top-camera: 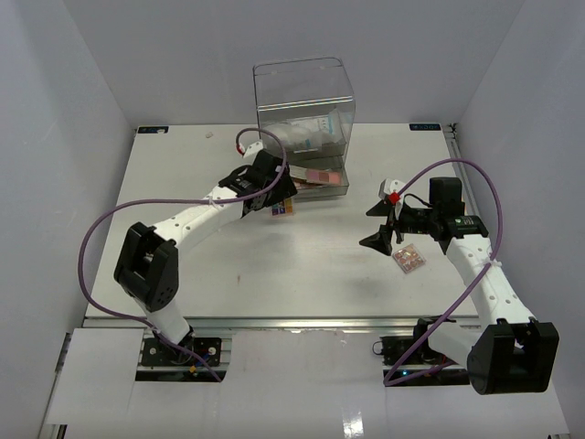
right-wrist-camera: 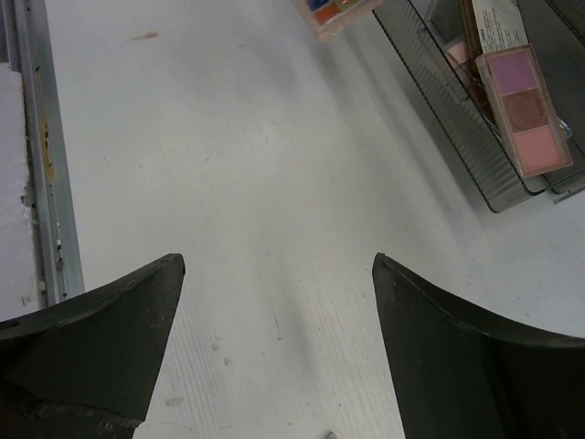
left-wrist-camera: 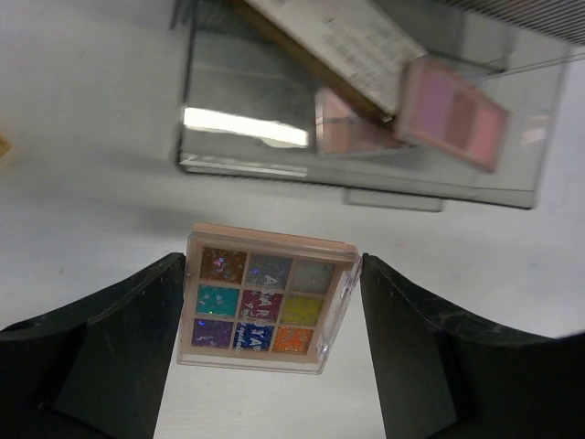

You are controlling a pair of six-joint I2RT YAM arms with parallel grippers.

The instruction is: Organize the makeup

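Pink-cased and set with nine bright pans, the nine-colour palette sits between the fingers of the left end effector. They stand wide apart and touch its two sides, so it looks gripped. It is just in front of the open bottom drawer of the clear drawer box.

The step in hand looks like delivery: carrying this palette to the drawer. The next move calls for a short reach forward, over the drawer's front rim. Release should come above a free spot beside the three-shade pink palette, which already lies inside.

The right end effector is spread wide and holds nothing, poised over bare tabletop. A speckled palette lies on the tabletop just beside that arm, probably next in line.

Counted:
- Small colourful palettes outside the box: two, one in the left end effector and one on the tabletop.
- Three-shade pink palettes: one, in the drawer.
- Drawer boxes: one.

The drawer holds other pale items beneath the pink palette, and the box has more in its upper part. They are too blurred to count.
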